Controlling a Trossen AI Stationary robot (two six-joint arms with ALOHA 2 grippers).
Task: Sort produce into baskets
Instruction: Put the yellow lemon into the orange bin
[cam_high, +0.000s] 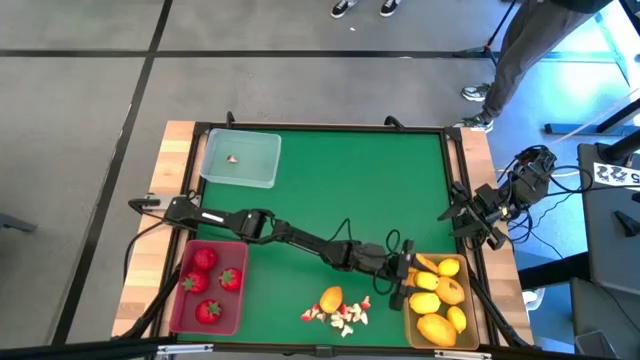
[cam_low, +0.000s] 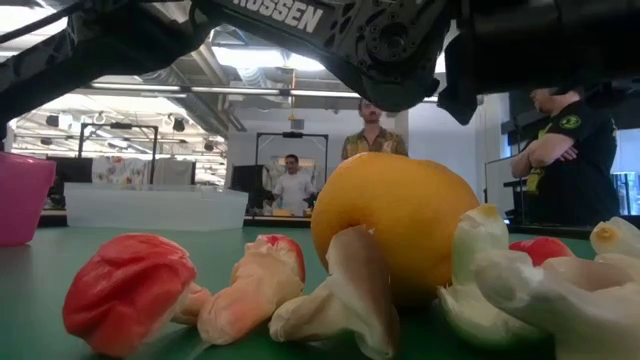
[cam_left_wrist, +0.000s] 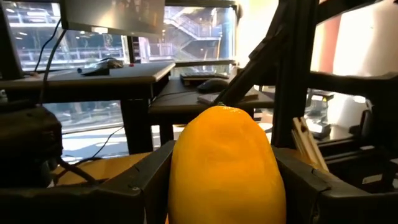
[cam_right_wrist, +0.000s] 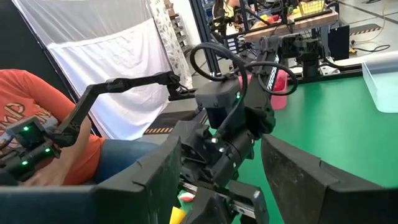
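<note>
I am counting three baskets on the green table (cam_high: 330, 190): a clear basket (cam_high: 241, 158) at the far left holding one tiny bit, a pinkish-red basket (cam_high: 209, 287) at the near left holding four strawberries (cam_high: 204, 259), and a tan-yellow basket (cam_high: 458, 312) at the near right holding about seven yellow and orange fruits. One orange mango (cam_high: 331, 298) is lying loose on the table beside a small heap of white-and-red bits (cam_high: 345, 316), too tangled for me to count. My left hand (cam_high: 404, 276) is reaching across to the tan-yellow basket's edge, its fingers (cam_left_wrist: 146, 180) half spread and clamping one orange mango (cam_left_wrist: 225, 165) between them. My right hand (cam_high: 466, 222) is waiting off the table's right edge, fingers (cam_right_wrist: 298, 180) half spread and gripping nothing.
</note>
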